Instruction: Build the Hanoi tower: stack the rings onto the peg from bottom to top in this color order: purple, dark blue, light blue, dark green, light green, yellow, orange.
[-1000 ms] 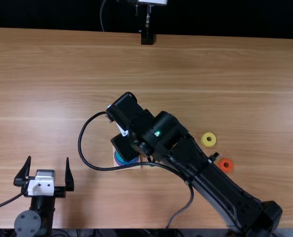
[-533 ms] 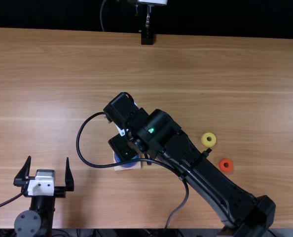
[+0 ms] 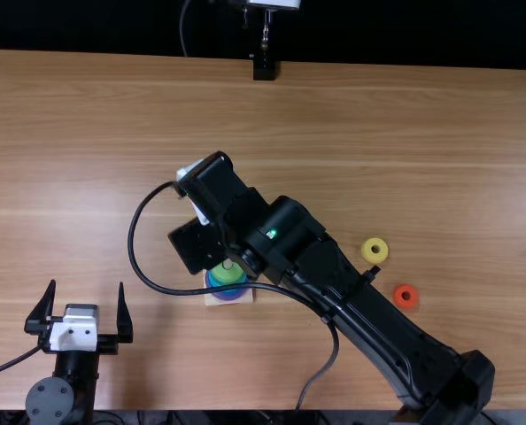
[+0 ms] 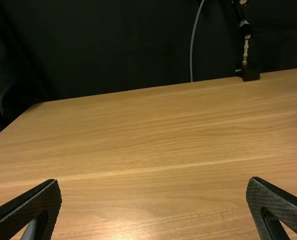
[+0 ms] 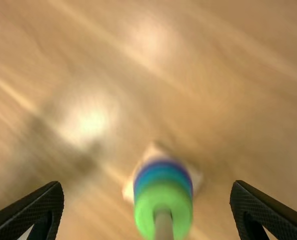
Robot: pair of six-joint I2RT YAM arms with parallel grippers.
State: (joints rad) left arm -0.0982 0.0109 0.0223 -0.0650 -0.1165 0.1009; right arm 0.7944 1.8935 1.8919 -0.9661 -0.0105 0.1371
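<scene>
At lower centre the stack reaches light green, yellow ring and orange ring remain lower right, left gripper and right gripper fingers spread.

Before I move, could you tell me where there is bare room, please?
The table is bare beyond the right arm and between the left gripper and the ring stack. Crowded: the stack, partly under that arm, and beside the yellow ring and orange ring.
</scene>
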